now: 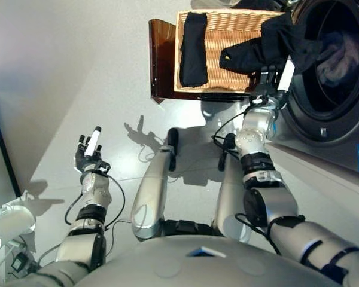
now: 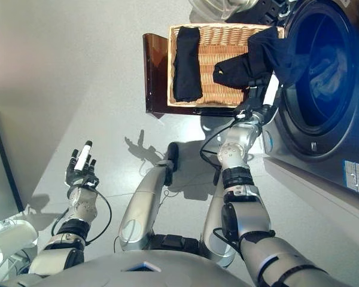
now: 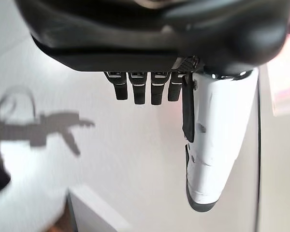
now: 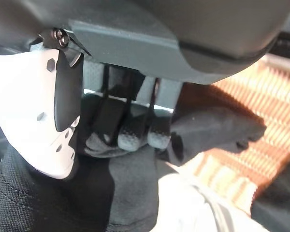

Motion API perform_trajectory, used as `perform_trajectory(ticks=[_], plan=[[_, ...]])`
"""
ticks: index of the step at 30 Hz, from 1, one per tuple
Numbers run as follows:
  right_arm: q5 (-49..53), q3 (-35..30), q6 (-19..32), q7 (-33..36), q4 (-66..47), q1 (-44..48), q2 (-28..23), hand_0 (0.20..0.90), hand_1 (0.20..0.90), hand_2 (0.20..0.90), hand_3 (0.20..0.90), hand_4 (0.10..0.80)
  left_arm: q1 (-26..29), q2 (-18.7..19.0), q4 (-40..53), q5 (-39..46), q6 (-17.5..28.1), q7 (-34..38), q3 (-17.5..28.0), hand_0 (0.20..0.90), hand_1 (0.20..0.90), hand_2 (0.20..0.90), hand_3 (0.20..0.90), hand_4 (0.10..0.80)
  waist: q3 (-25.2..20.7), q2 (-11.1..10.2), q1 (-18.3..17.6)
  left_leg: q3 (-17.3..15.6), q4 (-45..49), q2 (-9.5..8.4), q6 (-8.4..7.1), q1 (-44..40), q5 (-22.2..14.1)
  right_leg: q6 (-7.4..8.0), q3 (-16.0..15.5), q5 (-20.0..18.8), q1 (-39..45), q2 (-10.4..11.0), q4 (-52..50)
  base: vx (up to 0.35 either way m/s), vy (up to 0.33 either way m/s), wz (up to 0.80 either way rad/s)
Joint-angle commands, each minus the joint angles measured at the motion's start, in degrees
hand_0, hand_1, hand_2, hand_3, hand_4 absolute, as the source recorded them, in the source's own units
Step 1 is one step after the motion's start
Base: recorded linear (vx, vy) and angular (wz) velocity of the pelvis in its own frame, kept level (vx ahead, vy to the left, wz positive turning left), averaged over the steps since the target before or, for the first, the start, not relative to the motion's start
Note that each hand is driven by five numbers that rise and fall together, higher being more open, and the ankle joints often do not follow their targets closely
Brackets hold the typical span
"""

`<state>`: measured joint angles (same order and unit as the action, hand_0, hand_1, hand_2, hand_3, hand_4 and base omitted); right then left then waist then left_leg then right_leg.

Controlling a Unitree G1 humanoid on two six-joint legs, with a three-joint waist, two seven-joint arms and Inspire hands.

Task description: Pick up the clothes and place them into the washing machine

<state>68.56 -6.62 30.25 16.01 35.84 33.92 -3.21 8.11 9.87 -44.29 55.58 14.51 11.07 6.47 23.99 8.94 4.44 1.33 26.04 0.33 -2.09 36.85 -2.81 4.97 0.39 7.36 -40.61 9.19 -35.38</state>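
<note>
A black garment (image 1: 269, 45) hangs from my right hand (image 1: 268, 91), draped from the wicker basket (image 1: 227, 30) across to the rim of the washing machine's open drum (image 1: 323, 107). The right wrist view shows my fingers (image 4: 135, 130) and white-covered thumb curled into the dark cloth (image 4: 135, 193). A second black garment (image 1: 193, 51) lies folded lengthwise in the basket's left half. Some clothing (image 1: 338, 60) is inside the drum. My left hand (image 1: 88, 154) hangs open over the floor at lower left, holding nothing; its straight fingers (image 3: 145, 89) appear in the left wrist view.
The basket rests on a dark brown stand (image 1: 161, 60) right beside the washing machine front (image 1: 347, 149). A blue-edged panel (image 1: 0, 143) stands at the far left. Pale floor (image 1: 78, 72) stretches between the panel and the basket.
</note>
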Motion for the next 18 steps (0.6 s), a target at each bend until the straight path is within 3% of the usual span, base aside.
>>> perform_trajectory(ticks=[1,10,12,15,18], plan=[[1.18,-0.66,5.41,-5.01,-7.18,-1.77,0.47,0.2,0.2,0.2,0.2,0.3,-1.07,3.89,0.37,1.36,5.87,-0.74,0.4,0.9,0.9,0.9,0.9,0.8,-6.41,-0.06,0.62,-2.36,-1.51,-4.61,0.31,0.97,-0.14,-1.19,0.18,-4.58,2.1,-2.27,8.74,0.0,0.0,0.0],[8.55,-3.33,9.03,-7.61,-8.78,-1.3,4.15,0.2,0.2,0.2,0.2,0.3,-1.81,3.08,-0.95,-0.38,5.98,0.78,-0.08,0.9,0.9,0.9,0.9,0.8,-5.79,1.44,0.75,-3.0,1.5,-4.84,0.4,2.48,-1.01,-1.42,0.72,-3.54,0.61,-2.24,5.93,-0.012,0.007,0.0],[8.96,-4.17,9.9,-7.71,-8.86,-0.79,4.3,0.2,0.2,0.2,0.2,0.3,-2.01,2.99,-1.24,-0.96,5.95,0.99,-0.21,0.9,0.9,0.9,0.9,0.8,-5.93,1.73,0.78,-2.86,3.89,-4.68,0.22,2.82,-3.41,-1.34,1.11,-1.38,0.24,-2.46,3.97,0.019,0.005,-0.03],[9.37,-6.08,12.12,-7.29,-9.99,-0.07,4.56,0.2,0.2,0.2,0.2,0.3,-2.36,3.05,-1.45,-1.95,6.08,1.51,-0.35,0.9,0.9,0.9,0.9,0.8,-5.41,2.22,0.63,-3.41,7.29,-4.08,0.35,5.14,-3.16,-1.96,0.87,-1.56,-2.01,-2.64,0.96,0.007,-0.014,-0.03],[8.84,-8.09,14.35,-5.82,-10.77,1.08,4.45,0.2,0.2,0.2,0.2,0.3,-2.88,2.93,-2.02,-3.68,5.97,2.16,-0.89,0.9,0.9,0.9,0.9,0.8,-5.85,2.73,0.5,-3.34,9.19,-4.02,0.24,5.39,-5.5,-1.92,1.4,0.43,-2.75,-2.85,-1.21,-0.01,-0.004,-0.01]])
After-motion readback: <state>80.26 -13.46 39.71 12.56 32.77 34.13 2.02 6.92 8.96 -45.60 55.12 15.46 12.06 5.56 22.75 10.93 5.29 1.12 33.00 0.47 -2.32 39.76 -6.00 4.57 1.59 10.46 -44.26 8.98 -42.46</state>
